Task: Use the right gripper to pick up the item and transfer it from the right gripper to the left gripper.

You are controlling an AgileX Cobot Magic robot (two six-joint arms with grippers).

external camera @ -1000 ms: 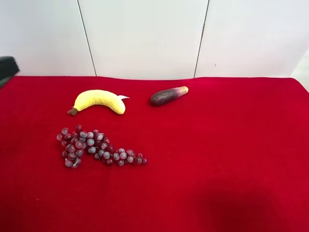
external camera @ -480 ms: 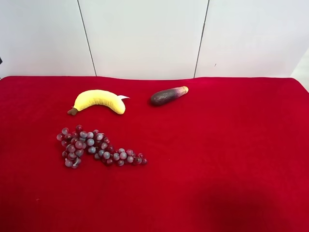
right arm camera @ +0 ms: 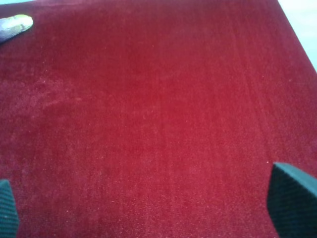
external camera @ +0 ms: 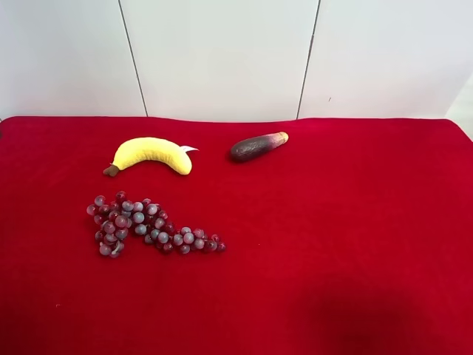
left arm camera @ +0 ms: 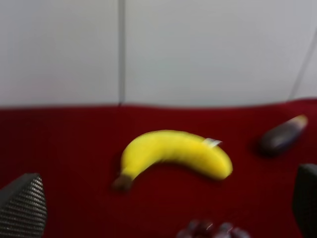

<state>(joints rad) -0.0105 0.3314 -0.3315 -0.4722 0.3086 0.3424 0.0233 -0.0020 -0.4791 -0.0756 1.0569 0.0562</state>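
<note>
The item, a tapering bunch of purple-red and greyish grapes (external camera: 148, 225), lies on the red cloth at the exterior high view's left. Neither arm shows in that view. In the left wrist view, a few grapes (left arm camera: 213, 231) peek in at the picture's edge between the wide-apart fingertips of the open left gripper (left arm camera: 163, 208). The right gripper (right arm camera: 148, 218) is also open, its two dark fingertips (right arm camera: 293, 198) far apart over bare red cloth with nothing between them. The item is out of the right wrist view.
A yellow plush banana (external camera: 151, 154) lies behind the grapes and shows in the left wrist view as a banana (left arm camera: 173, 153). A dark eggplant-like piece (external camera: 257, 146) lies further right; its pale tip (right arm camera: 15, 25) shows in the right wrist view. White wall panels (external camera: 222, 59) stand behind the table.
A dark arm part at the exterior high view's left edge has slid out of the picture. The grapes, banana and eggplant piece have not moved.
</note>
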